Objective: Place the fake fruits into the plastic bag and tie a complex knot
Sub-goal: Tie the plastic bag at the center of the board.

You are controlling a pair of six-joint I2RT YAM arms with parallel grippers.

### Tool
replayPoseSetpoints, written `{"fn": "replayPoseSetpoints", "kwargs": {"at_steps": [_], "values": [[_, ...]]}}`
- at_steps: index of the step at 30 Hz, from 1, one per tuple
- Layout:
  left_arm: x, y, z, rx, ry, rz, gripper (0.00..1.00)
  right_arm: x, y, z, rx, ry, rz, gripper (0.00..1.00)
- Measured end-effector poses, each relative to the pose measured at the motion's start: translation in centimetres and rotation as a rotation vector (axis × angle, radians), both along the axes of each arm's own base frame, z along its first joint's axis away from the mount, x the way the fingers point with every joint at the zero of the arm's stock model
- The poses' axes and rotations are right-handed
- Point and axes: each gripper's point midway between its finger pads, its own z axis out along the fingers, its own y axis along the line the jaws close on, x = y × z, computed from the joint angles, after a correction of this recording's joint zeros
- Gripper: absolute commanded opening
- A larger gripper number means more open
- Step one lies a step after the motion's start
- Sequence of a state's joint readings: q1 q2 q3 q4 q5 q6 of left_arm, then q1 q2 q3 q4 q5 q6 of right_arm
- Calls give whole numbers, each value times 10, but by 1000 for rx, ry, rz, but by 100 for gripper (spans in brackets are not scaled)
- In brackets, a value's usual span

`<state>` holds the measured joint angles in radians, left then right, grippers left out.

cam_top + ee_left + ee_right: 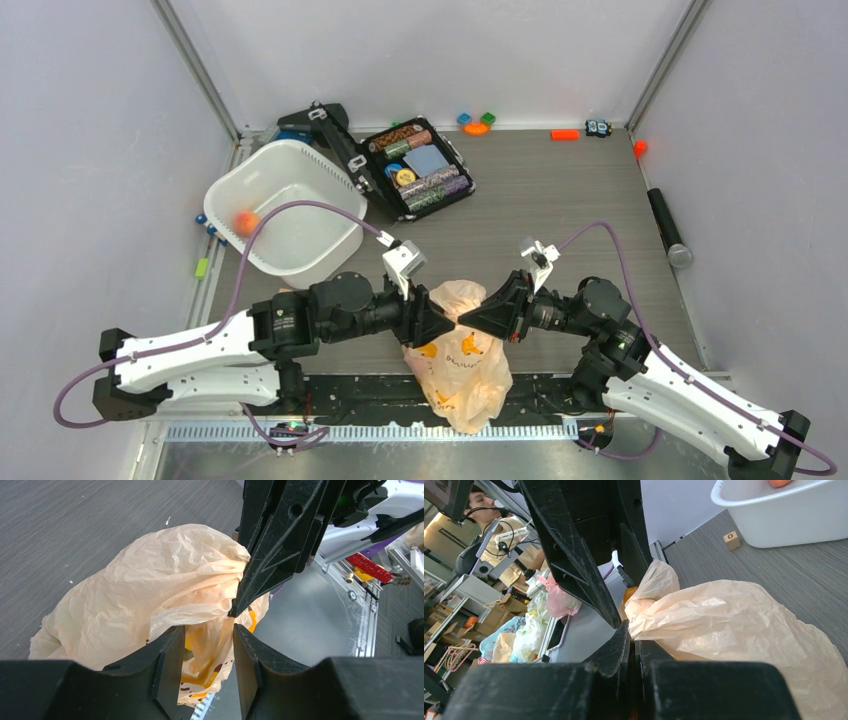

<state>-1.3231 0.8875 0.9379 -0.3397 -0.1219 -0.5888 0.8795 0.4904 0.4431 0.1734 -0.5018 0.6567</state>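
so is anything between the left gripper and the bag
Nothing visible: the left gripper is open right at the plastic bag, a fold in its gap; the shut right gripper meets it from opposite.

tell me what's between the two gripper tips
The gathered top of the plastic bag lies between the left gripper and the right gripper. The top view shows it best.

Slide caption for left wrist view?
Left tool open astride the bag, right tool pinching it from opposite.
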Motion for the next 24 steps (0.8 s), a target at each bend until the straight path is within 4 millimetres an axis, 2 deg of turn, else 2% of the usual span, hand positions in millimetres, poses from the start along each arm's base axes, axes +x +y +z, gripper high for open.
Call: {"fn": "replayPoseSetpoints", "kwargs": {"at_steps": [2, 7, 10, 15, 18, 22, 24], "values": [[1, -1, -1, -6, 8, -2, 40, 0, 0, 1, 4, -3, 3, 5], [0, -3, -5, -16, 27, -16, 22, -2, 0, 3, 9, -9, 14, 5], [-1, -5, -3, -28, 38, -22, 17, -3, 0, 3, 9, -11, 17, 5], [-1, -4, -2, -45, 49, -19, 0, -2, 0, 2, 4, -27, 16, 5], [0, -3, -1, -54, 55, -17, 0, -1, 0, 0, -5, -42, 11, 5], [0, -3, -2, -55, 65, -16, 0, 0, -1, -2, -29, -59, 3, 30], [0, -3, -3, -54, 66, -15, 0, 0, -1, -2, -35, -64, 1, 38]]}}
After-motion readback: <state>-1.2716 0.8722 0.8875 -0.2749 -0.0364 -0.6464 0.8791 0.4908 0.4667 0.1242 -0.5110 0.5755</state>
